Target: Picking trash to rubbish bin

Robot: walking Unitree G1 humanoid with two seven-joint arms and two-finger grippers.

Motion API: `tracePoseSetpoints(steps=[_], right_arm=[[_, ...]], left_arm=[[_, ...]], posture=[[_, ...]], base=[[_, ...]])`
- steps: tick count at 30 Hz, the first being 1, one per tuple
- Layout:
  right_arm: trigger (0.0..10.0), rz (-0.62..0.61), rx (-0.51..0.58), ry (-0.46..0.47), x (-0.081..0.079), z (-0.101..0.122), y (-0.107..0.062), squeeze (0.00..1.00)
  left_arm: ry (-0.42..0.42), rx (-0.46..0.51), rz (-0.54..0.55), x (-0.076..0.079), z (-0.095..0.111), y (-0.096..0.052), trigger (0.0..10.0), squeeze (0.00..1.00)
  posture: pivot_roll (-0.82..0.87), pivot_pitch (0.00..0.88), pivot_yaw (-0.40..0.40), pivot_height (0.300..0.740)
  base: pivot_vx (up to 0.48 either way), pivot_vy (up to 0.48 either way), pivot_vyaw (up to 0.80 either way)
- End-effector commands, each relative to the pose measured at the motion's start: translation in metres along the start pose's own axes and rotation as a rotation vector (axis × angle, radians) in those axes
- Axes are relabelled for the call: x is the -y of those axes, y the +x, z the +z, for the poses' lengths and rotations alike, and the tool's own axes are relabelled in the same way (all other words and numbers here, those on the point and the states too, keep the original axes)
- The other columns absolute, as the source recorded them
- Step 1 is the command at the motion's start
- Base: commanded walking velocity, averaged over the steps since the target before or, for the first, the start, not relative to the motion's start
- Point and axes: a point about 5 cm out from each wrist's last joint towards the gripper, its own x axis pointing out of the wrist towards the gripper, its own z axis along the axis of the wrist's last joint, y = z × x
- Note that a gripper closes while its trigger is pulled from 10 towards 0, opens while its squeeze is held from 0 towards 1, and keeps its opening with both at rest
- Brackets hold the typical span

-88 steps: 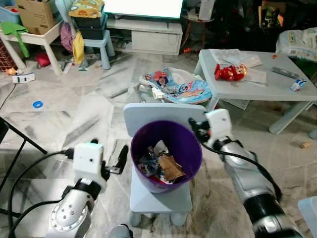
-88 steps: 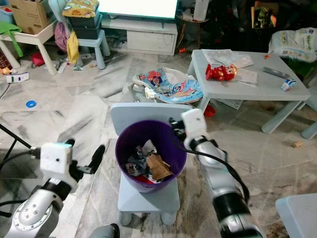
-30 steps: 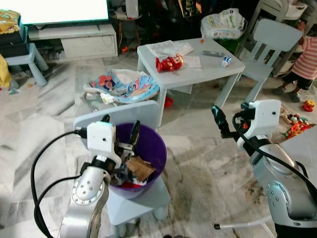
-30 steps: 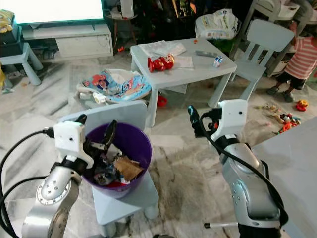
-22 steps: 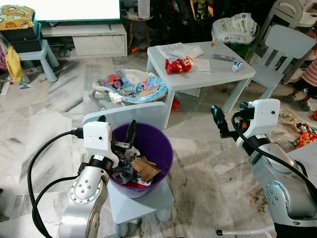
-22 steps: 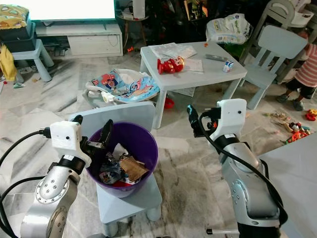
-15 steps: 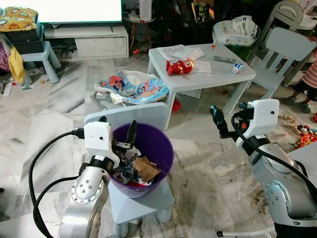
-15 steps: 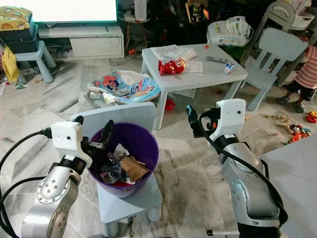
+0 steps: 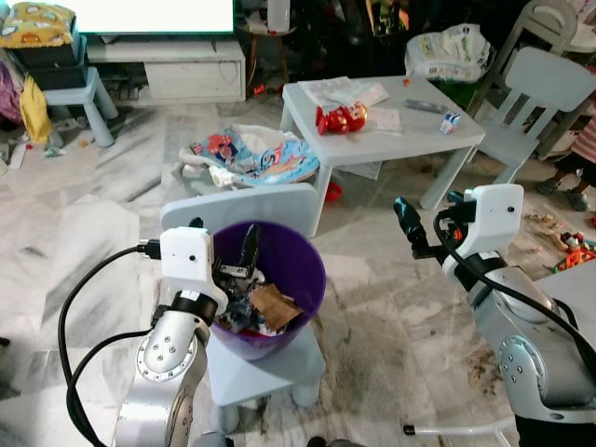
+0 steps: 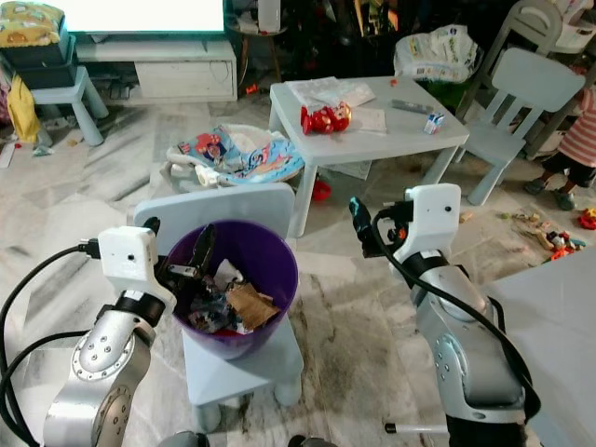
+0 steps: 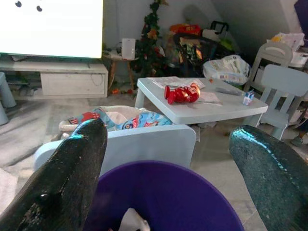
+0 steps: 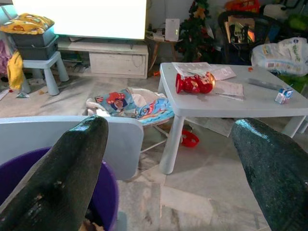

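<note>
A pale blue surface [image 9: 391,144] stands at the far right of the marble floor [image 9: 84,242], carrying a red toy [image 9: 340,118] near its left edge, papers [image 9: 346,91] at its far edge and a small carton [image 9: 451,120] at its right edge. Nearer, a small blue chair [image 9: 265,368] carries the purple rubbish bin [image 9: 303,279] on its seat, with trash [image 9: 261,309] piled inside. The left tool [image 9: 244,261] reaches over the bin's left rim, fingers spread. The right tool [image 9: 406,223] hangs to the right of the bin, fingers spread, holding nothing.
</note>
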Motion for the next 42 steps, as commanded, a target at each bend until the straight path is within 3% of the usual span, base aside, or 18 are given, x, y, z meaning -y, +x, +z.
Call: tracePoseSetpoints(steps=[1, 42], right_arm=[[10.0, -0.013, 0.000, -0.003, 0.0036, 0.0013, -0.0003, 0.00], [10.0, -0.032, 0.008, 0.004, 0.0054, 0.0016, 0.0006, 0.00]], left_arm=[[-0.005, -0.003, -0.013, 0.0034, 0.0007, 0.0014, 10.0, 0.00], [-0.009, -0.009, -0.030, 0.0047, -0.0020, 0.0051, 10.0, 0.00]], posture=[[0.08, 0.076, -0.132, 0.740], [0.07, 0.065, -0.121, 0.740]], base=[[-0.270, 0.000, 0.00], [-0.272, 0.000, 0.00]])
